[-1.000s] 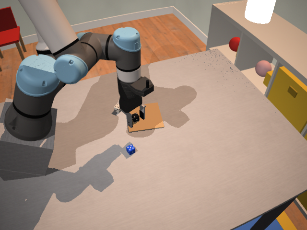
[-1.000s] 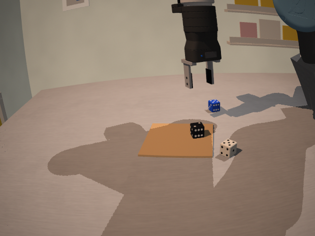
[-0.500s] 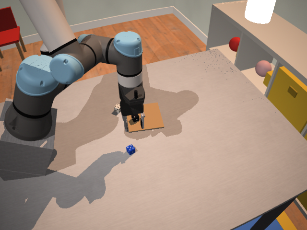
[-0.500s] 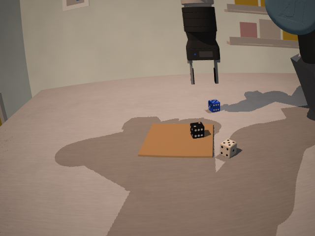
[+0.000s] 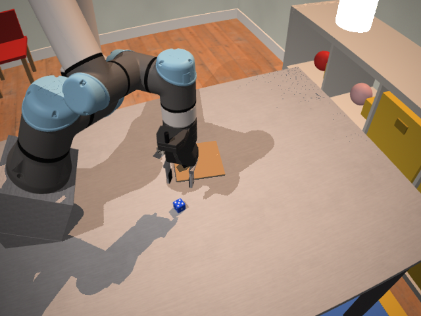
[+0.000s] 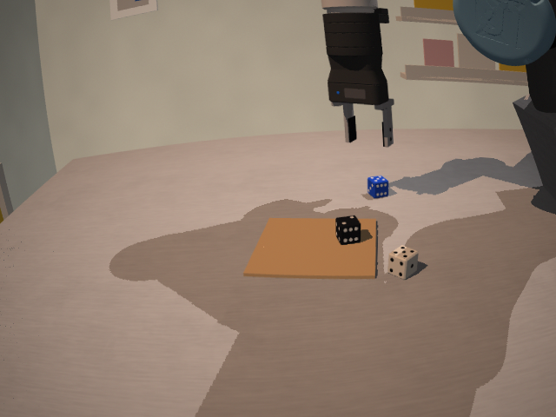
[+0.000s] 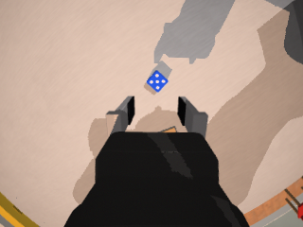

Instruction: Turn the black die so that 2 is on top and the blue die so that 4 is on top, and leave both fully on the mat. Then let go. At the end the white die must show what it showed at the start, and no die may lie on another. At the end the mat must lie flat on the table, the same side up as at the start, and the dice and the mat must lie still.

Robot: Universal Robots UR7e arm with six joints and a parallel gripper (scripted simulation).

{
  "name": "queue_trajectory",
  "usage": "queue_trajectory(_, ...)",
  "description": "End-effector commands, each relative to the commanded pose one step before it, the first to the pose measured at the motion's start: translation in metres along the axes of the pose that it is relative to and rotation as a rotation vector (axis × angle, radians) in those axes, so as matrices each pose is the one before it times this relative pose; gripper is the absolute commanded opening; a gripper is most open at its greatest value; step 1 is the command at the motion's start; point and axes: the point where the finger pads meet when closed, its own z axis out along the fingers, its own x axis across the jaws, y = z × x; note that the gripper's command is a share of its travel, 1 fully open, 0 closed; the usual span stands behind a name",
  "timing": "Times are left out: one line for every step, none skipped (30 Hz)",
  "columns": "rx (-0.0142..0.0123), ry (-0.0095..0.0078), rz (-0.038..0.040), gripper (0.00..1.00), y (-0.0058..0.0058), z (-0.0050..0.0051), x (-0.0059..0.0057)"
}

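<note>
Gripper raised above the table, fingers spread wide, nothing held.
Blue die on bare table, off the mat, probably next for pickup; black die on mat; white die just beside it.

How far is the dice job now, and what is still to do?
Done: the black die sits on the mat; its top face is unclear. In hand: nothing, as the open end effector hangs above the blue die. Left: that die lies off the mat, five up, needing four.
</note>
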Motion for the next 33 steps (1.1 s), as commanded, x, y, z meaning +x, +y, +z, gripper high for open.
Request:
queue_trajectory(-0.00150, -0.00324, 0.14736, 1.00, -0.00552, -0.00009, 0.00082)
queue_trajectory(-0.00045, -0.00077, 0.04224, 1.00, -0.00156, 0.00000, 0.00008)
queue_trajectory(-0.00047, -0.00077, 0.04077, 1.00, -0.00146, 0.00000, 0.00002)
queue_trajectory(-0.00049, -0.00074, 0.03864, 1.00, -0.00135, -0.00001, -0.00004)
queue_trajectory(-0.00001, -0.00001, 0.00061, 1.00, -0.00002, 0.00000, 0.00000)
queue_trajectory(-0.00051, -0.00074, 0.03768, 1.00, -0.00128, -0.00001, -0.00009)
queue_trajectory(-0.00052, -0.00072, 0.03608, 1.00, -0.00119, -0.00001, -0.00013)
queue_trajectory(-0.00053, -0.00069, 0.03443, 1.00, -0.00110, -0.00002, -0.00016)
queue_trajectory(-0.00053, -0.00067, 0.03276, 1.00, -0.00102, -0.00002, -0.00019)
queue_trajectory(-0.00053, -0.00064, 0.03106, 1.00, -0.00094, -0.00002, -0.00021)
queue_trajectory(-0.00053, -0.00061, 0.02934, 1.00, -0.00086, -0.00002, -0.00022)
queue_trajectory(-0.00052, -0.00057, 0.02760, 1.00, -0.00078, -0.00002, -0.00023)
queue_trajectory(-0.00051, -0.00054, 0.02586, 1.00, -0.00071, -0.00002, -0.00024)
queue_trajectory(0.00000, 0.00000, 0.00000, 1.00, 0.00000, 0.00000, 0.00000)
queue_trajectory(0.00000, 0.00000, 0.00000, 1.00, 0.00000, 0.00000, 0.00000)
queue_trajectory(-0.00049, -0.00050, 0.02411, 1.00, -0.00064, -0.00002, -0.00024)
queue_trajectory(-0.00047, -0.00047, 0.02237, 1.00, -0.00058, -0.00002, -0.00023)
queue_trajectory(-0.00045, -0.00043, 0.02064, 1.00, -0.00052, -0.00002, -0.00023)
queue_trajectory(-0.00042, -0.00039, 0.01892, 1.00, -0.00046, -0.00002, -0.00022)
queue_trajectory(-0.00040, -0.00036, 0.01723, 1.00, -0.00041, -0.00002, -0.00021)
queue_trajectory(-0.00037, -0.00032, 0.01558, 1.00, -0.00036, -0.00002, -0.00019)
queue_trajectory(-0.00033, -0.00029, 0.01396, 1.00, -0.00032, -0.00002, -0.00018)
queue_trajectory(-0.00030, -0.00026, 0.01238, 1.00, -0.00028, -0.00002, -0.00016)
queue_trajectory(-0.00027, -0.00022, 0.01086, 1.00, -0.00024, -0.00002, -0.00014)
queue_trajectory(-0.00024, -0.00019, 0.00941, 1.00, -0.00020, -0.00001, -0.00013)
queue_trajectory(-0.00020, -0.00017, 0.00802, 1.00, -0.00017, -0.00001, -0.00011)
queue_trajectory(-0.00017, -0.00014, 0.00671, 1.00, -0.00014, -0.00001, -0.00009)
queue_trajectory(-0.00014, -0.00011, 0.00550, 1.00, -0.00011, -0.00001, -0.00008)
queue_trajectory(-0.00011, -0.00009, 0.00437, 1.00, -0.00009, -0.00001, -0.00006)
queue_trajectory(-0.00009, -0.00007, 0.00336, 1.00, -0.00007, -0.00001, -0.00005)
queue_trajectory(0.00000, 0.00000, 0.00000, 1.00, 0.00000, 0.00000, 0.00000)
queue_trajectory(0.00000, 0.00000, 0.00000, 1.00, 0.00000, 0.00000, 0.00000)
queue_trajectory(-0.00006, -0.00005, 0.00246, 1.00, -0.00005, 0.00000, -0.00004)
